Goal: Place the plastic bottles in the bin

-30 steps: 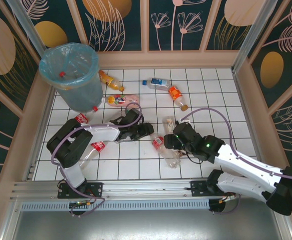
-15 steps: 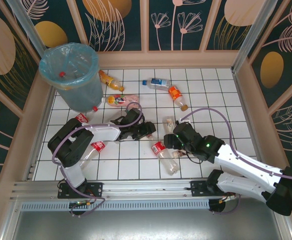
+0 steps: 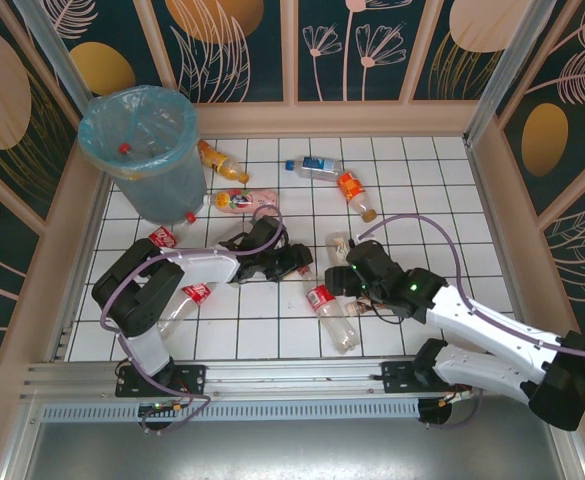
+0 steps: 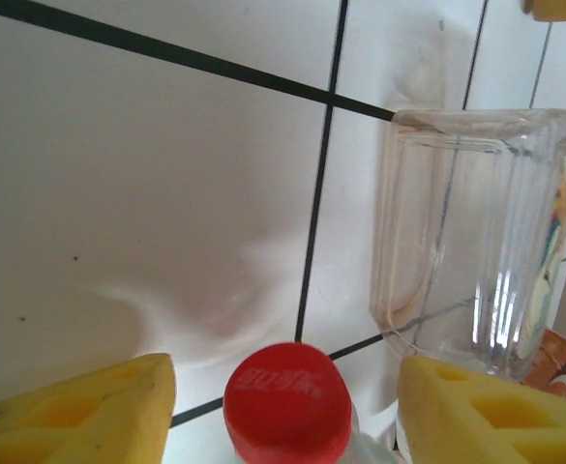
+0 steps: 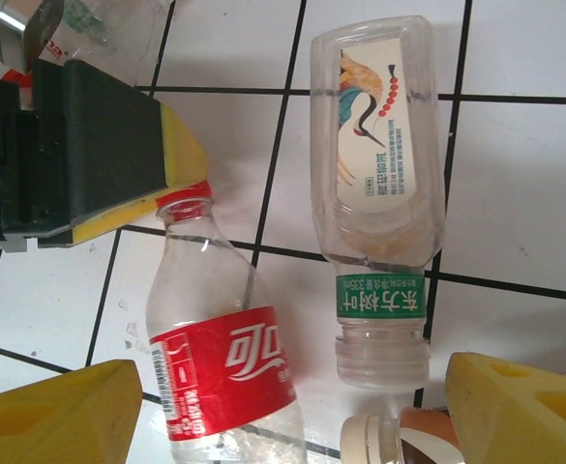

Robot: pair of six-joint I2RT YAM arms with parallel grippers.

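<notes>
A clear plastic bottle with a red label lies on the white tiles. Its red cap sits between the yellow pads of my left gripper, which is open with a gap on each side. My right gripper hangs open above that bottle's body and the neck of a capless clear bottle with a green neck band. A cream-capped bottle lies by the right finger. The bin stands at the far left with bottles inside.
More bottles lie on the tiles: an orange one, a pinkish one, a blue-labelled one, an orange-labelled one and two red-labelled ones near the left arm. Patterned walls enclose the floor.
The red-labelled bottle has slid a little toward the near edge. My left gripper has barely moved. The right gripper has shifted slightly forward.
</notes>
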